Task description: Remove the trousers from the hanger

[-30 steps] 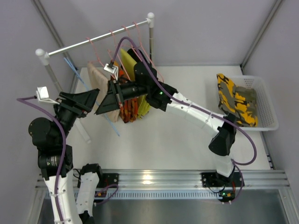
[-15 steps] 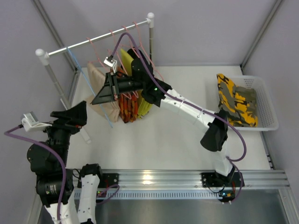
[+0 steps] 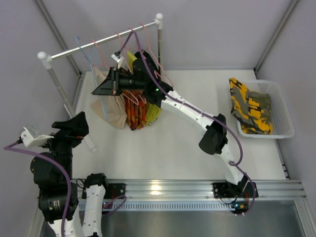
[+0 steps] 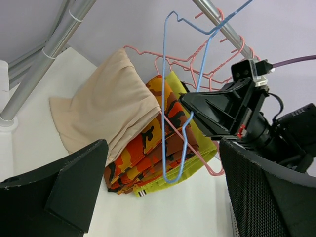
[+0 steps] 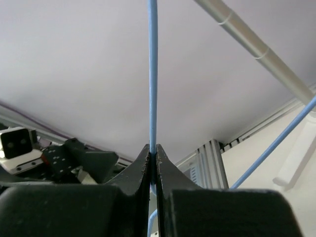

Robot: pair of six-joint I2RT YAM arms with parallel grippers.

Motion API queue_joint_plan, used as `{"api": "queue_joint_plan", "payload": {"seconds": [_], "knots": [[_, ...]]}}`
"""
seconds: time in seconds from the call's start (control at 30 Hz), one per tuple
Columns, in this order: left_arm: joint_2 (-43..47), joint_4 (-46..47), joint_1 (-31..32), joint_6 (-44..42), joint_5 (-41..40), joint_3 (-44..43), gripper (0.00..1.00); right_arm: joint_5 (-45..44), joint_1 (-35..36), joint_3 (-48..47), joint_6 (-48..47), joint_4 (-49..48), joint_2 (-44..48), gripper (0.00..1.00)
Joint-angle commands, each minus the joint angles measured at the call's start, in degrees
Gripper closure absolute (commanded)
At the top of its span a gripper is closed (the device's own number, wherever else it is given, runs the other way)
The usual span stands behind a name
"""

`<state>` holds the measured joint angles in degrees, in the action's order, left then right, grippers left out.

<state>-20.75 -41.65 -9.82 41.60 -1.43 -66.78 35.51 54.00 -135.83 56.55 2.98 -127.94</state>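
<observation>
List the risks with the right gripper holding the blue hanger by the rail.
The right gripper pinches the thin hanger with its fingertips only, so the wire may swivel or slip. In the left wrist view, the hanger's lower loop lies across the pink hangers and the orange garment; moving it could snag them.

Top camera looks down over the tabletop [image 3: 173, 143]; left wrist faces the rail [image 4: 206, 11] from farther back; right wrist sits close against the hanger [image 5: 152, 74] all three share
</observation>
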Motion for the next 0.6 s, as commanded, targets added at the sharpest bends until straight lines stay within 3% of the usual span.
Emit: {"api": "queue_joint_plan", "payload": {"seconds": [0.0,0.57], "knots": [[0.19,0.69,-0.72,-0.82,-0.59,0.42,0.01,-1.93,-0.91,-3.39,-0.39,-2.45,-2.75,1.00],[-1.22,0.07,-3.36,0.93,1.17,0.51,0.01,-3.51,-3.99,-7.61,2.07,-7.11,-9.70,1.00]]}}
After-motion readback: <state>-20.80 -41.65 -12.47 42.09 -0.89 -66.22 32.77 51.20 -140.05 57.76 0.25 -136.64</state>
